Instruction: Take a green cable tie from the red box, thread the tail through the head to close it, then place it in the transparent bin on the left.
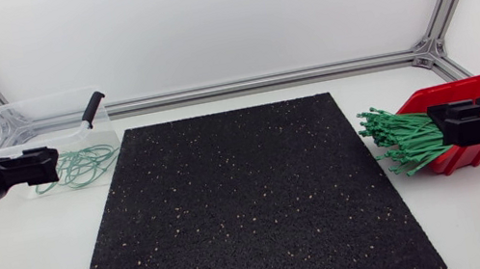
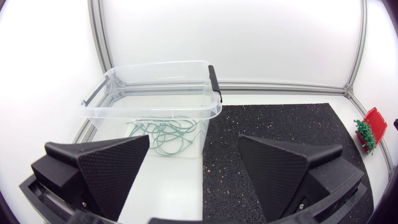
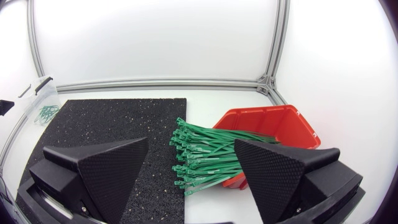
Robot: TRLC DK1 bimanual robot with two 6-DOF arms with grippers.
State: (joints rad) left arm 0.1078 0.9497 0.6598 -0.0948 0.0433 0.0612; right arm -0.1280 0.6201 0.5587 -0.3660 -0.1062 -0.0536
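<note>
So the right gripper (image 3: 191, 142) and left gripper (image 2: 194, 138) are both hanging wide open, gripping nothing. The green cable ties (image 3: 205, 157) are spilling out of the red box (image 3: 280, 123) just ahead of the right gripper. I'd be pinching one stray tail at the edge, not the clump.

Left pincer (image 2: 194, 140) and right pincer (image 3: 191, 143) both hover, spread wide apart.

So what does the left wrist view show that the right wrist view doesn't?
Only the left wrist view: the open left gripper up close and the whole bin. Only the right wrist view: the open right gripper up close and the whole red box. Both: the mat, looped ties in the bin, straight ties in the red box.
</note>
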